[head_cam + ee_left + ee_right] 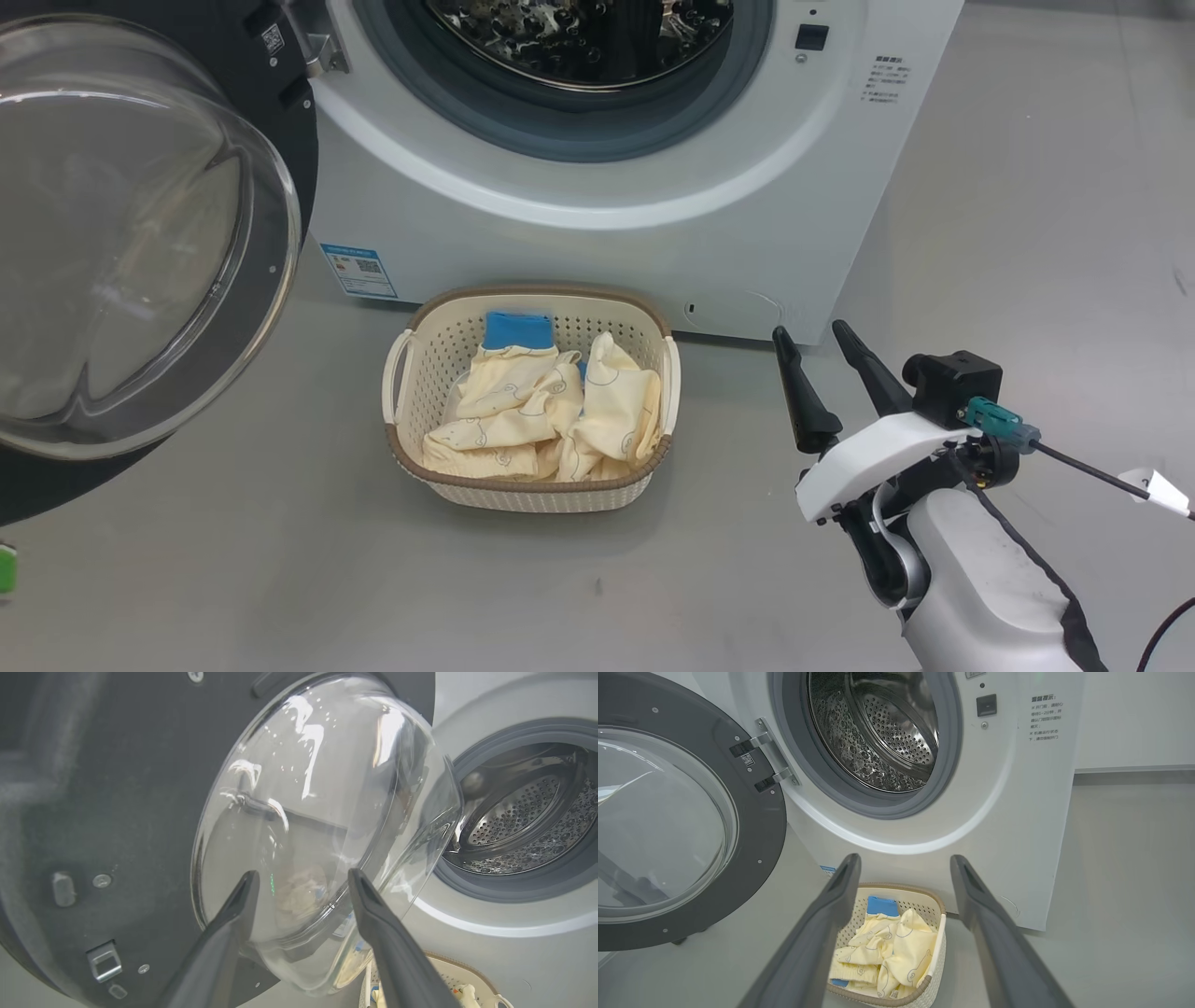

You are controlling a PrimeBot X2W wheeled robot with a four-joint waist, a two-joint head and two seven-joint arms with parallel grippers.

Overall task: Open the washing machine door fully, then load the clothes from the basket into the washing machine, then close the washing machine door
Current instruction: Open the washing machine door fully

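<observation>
Right claw (810, 332) and left claw (302, 877) spread wide, empty.
Right one rises near the basket (541, 294); left one faces the door (303, 788), rim cut off.

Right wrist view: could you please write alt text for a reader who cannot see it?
The washing machine door stands swung open left of the washing machine, baring its steel drum. Below, the right gripper, jaws open, points toward the basket of clothes on the grey floor.
</observation>
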